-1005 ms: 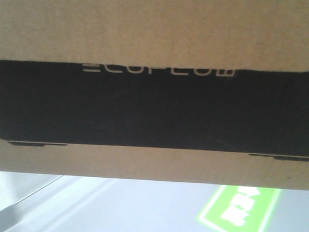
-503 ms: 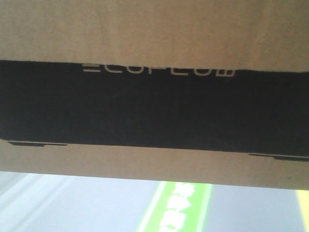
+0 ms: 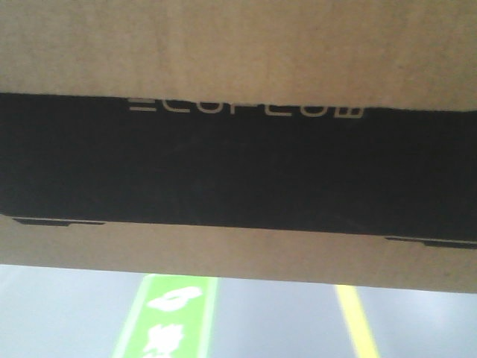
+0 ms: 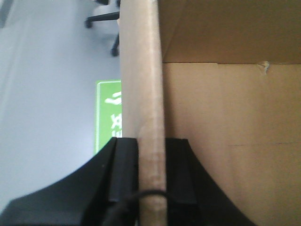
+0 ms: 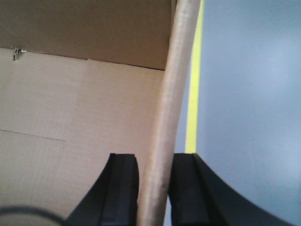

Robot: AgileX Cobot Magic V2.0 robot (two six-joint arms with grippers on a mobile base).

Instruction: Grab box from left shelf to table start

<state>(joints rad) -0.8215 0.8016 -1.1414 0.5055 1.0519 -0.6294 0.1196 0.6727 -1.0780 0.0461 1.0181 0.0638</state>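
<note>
Grey floor (image 3: 59,313) underlies the box (image 3: 238,45); left jaws and right jaws pinch its walls.

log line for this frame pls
box: held over floor | left pincer: shut on box wall | right pincer: shut on box wall

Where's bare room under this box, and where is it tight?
Bare grey floor shows below the box, between the green floor sign and the yellow line. Tight at both side walls, clamped by the left gripper and right gripper.
</note>
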